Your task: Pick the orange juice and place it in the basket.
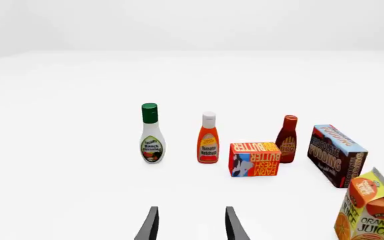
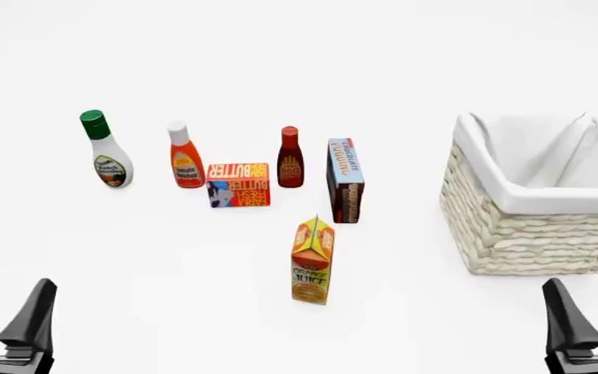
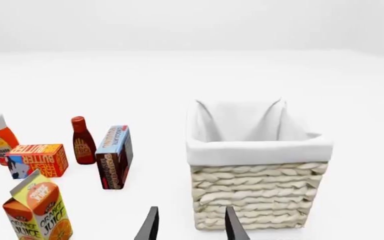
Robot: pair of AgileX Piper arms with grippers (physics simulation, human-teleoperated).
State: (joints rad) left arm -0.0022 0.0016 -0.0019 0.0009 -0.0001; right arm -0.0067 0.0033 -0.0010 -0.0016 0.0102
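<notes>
The orange juice [image 2: 313, 261] is a tall orange and yellow gable-top carton standing upright near the table's middle, also in the left wrist view [image 1: 369, 210] and the right wrist view [image 3: 37, 210]. The basket [image 2: 532, 234], cream woven wicker with white cloth lining, stands at the right, its wall close ahead of my right gripper [image 3: 190, 225]. My left gripper [image 2: 3, 308] is open at the near left corner, well apart from the carton. My right gripper [image 2: 595, 308] is open at the near right, just in front of the basket. Neither holds anything.
Behind the carton stands a row: a green-capped ranch dressing bottle [image 2: 105, 152], an orange ketchup bottle [image 2: 184, 160], a flat butter box [image 2: 237, 185], a dark red sauce bottle [image 2: 290, 158] and a chocolate pudding box [image 2: 345, 181].
</notes>
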